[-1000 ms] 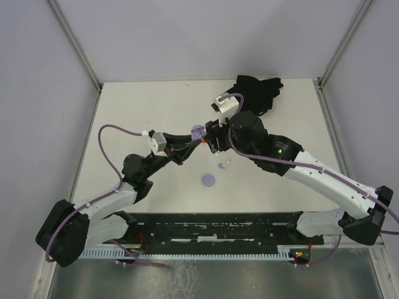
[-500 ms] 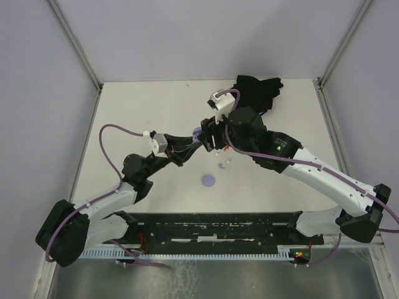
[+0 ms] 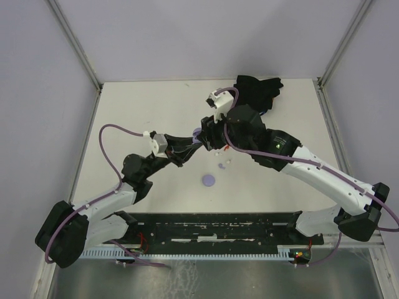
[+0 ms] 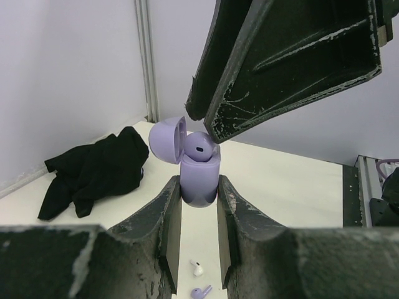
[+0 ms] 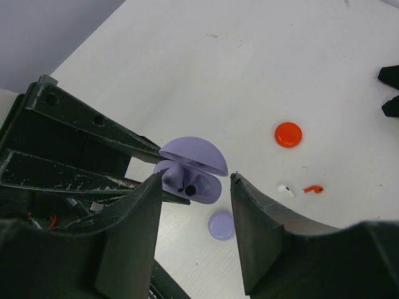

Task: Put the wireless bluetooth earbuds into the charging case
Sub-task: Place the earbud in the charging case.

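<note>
My left gripper (image 4: 198,190) is shut on the lavender charging case (image 4: 199,180) and holds it upright above the table with its lid (image 4: 167,140) flipped open. One lavender earbud (image 4: 199,147) sits in the case, its round head standing proud of the rim. My right gripper (image 5: 194,179) hangs open over the case (image 5: 198,185). One of its fingers (image 4: 280,62) comes down right beside that bud. Loose on the table lie a white earbud (image 5: 285,190), a red earbud (image 5: 313,188) and a lavender earbud (image 4: 201,291).
A lavender disc (image 3: 208,180) lies on the table below the grippers, and a red disc (image 5: 288,134) lies farther off. A black cloth (image 3: 259,90) is bunched at the back right of the table. Grey walls close in the table's sides.
My right gripper has shifted left and now partly covers the case seen from above. Its jaws have narrowed slightly. The left arm has held still with the case.
</note>
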`<action>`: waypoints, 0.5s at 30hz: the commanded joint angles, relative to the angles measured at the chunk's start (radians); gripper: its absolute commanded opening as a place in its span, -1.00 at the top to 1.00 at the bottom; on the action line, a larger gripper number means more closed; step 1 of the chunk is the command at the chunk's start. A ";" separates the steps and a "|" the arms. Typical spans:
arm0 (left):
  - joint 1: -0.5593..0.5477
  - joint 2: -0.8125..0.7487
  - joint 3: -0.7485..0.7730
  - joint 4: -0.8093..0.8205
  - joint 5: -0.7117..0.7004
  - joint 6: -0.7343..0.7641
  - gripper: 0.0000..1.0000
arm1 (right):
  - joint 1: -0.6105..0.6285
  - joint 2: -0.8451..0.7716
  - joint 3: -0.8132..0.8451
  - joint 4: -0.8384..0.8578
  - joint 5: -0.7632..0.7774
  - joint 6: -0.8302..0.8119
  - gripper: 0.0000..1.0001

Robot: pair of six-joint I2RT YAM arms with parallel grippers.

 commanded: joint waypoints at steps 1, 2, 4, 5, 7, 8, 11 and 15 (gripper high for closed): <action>0.003 -0.027 0.006 0.023 0.013 0.015 0.95 | -0.002 0.013 0.053 -0.001 -0.042 0.036 -0.07; 0.002 -0.027 0.007 0.023 0.014 0.015 0.95 | -0.002 0.016 0.055 -0.003 -0.049 0.039 -0.03; 0.002 -0.028 0.006 0.022 0.016 0.016 0.95 | -0.002 0.024 0.057 -0.004 -0.072 0.045 0.00; 0.003 -0.029 0.007 0.023 0.017 0.015 0.95 | -0.001 0.029 0.061 -0.005 -0.081 0.047 0.03; 0.002 -0.028 0.008 0.020 0.018 0.018 0.95 | -0.002 0.036 0.064 -0.008 -0.103 0.048 0.07; 0.002 -0.028 0.009 0.020 0.021 0.017 0.95 | -0.002 0.040 0.064 -0.007 -0.110 0.048 0.09; 0.002 -0.025 0.012 0.020 0.034 0.017 0.95 | -0.002 0.050 0.065 -0.007 -0.120 0.050 0.19; 0.002 -0.029 0.009 0.021 0.030 0.022 0.95 | -0.002 0.057 0.072 -0.015 -0.128 0.046 0.39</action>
